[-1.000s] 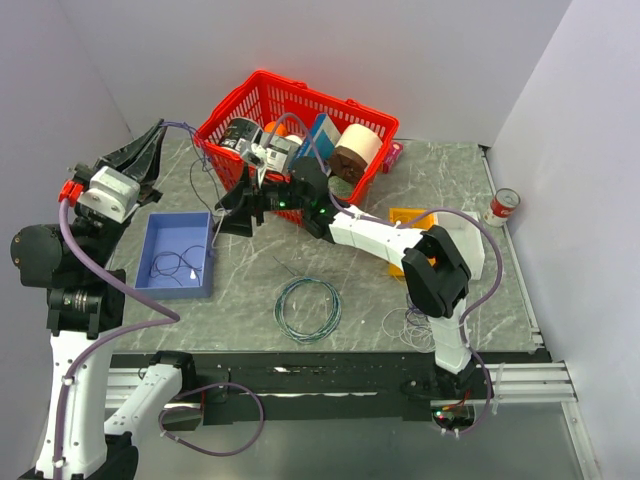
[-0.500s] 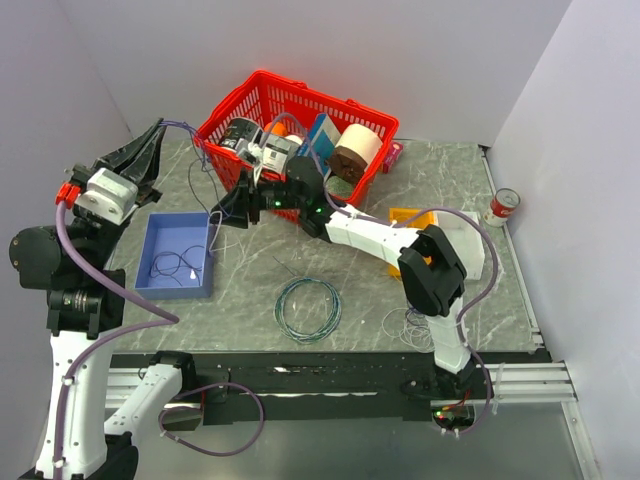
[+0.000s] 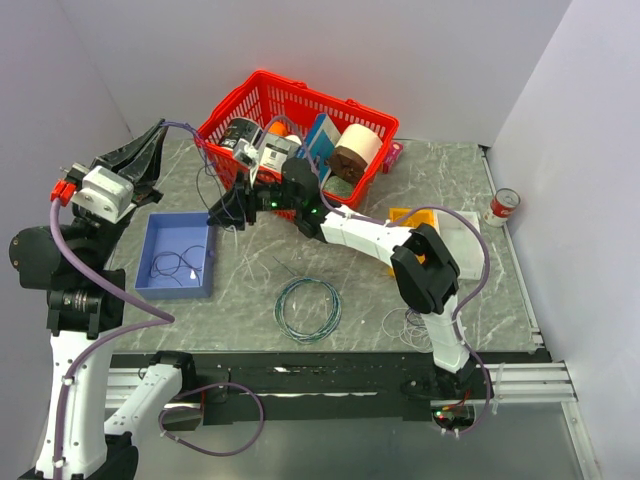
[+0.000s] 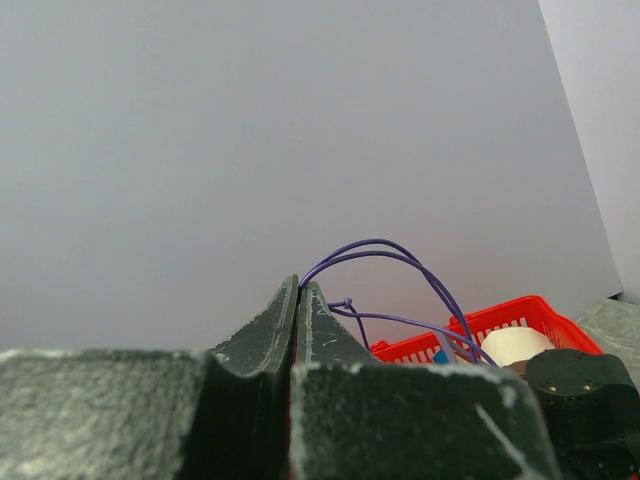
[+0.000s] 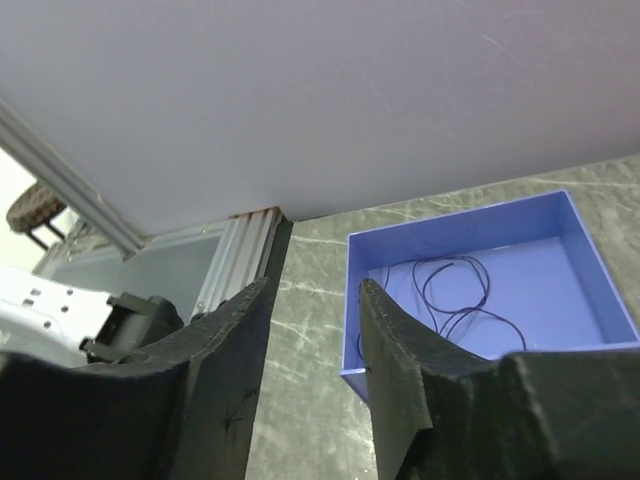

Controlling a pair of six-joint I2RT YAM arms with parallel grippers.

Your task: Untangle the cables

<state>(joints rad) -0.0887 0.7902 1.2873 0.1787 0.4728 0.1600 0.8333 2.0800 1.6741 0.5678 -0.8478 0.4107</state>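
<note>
Top external view, far left: my left gripper (image 3: pixel 158 130) was raised beside the wall, its jaws pressed together on a purple cable (image 4: pixel 375 246) that arched from the tips toward the red basket (image 3: pixel 228 105). The left wrist camera confirmed it, with no gap between the fingers and the purple strand coming out at their point. Below that sat a blue tray (image 3: pixel 143 250) with a thin black cable (image 3: pixel 178 265) lying loose inside. Just right of the tray hung my right gripper (image 3: pixel 222 215), its jaws about half apart; from its own camera I saw nothing between the fingers, only the tray and the black loops beyond. The basket behind it held a roll and a blue box, print too small for me to read. At mid-table lay a neat teal ring (image 3: pixel 282 312). Pale scribbly cables (image 3: pixel 400 322) rested near the right arm's base. At the table's right edge stood a can (image 3: pixel 503 207), its red and white label illegible.
</note>
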